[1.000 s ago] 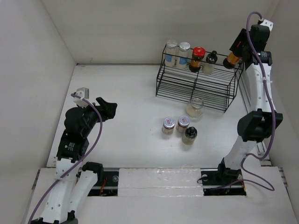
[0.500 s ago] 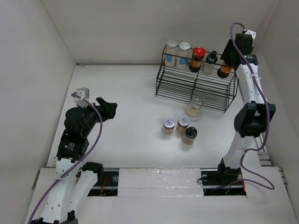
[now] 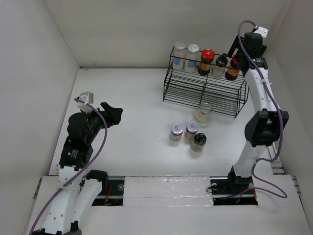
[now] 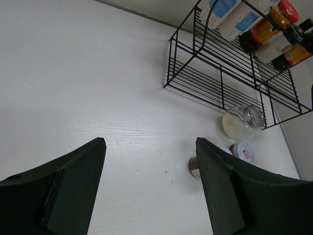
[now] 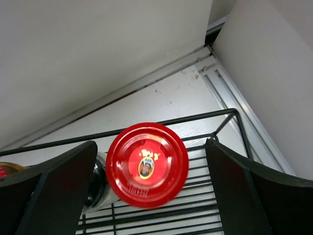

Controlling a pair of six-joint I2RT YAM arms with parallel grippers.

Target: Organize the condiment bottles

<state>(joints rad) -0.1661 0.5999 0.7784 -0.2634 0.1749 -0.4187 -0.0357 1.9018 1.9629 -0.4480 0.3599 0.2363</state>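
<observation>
Red-lid bottle (image 5: 146, 164) is 5th on rack (image 3: 203, 89); both jaws wide, right astride it; you've 4 jars (image 3: 191, 129) near rack to go.

Five bottles (image 3: 193, 55) top the rack (image 3: 205, 91); four jars (image 3: 191, 129), seemingly upright, stand before it.

Red-lidded brown bottle (image 5: 146, 164); black wire rack (image 3: 203, 91); white table (image 3: 132, 107).
</observation>
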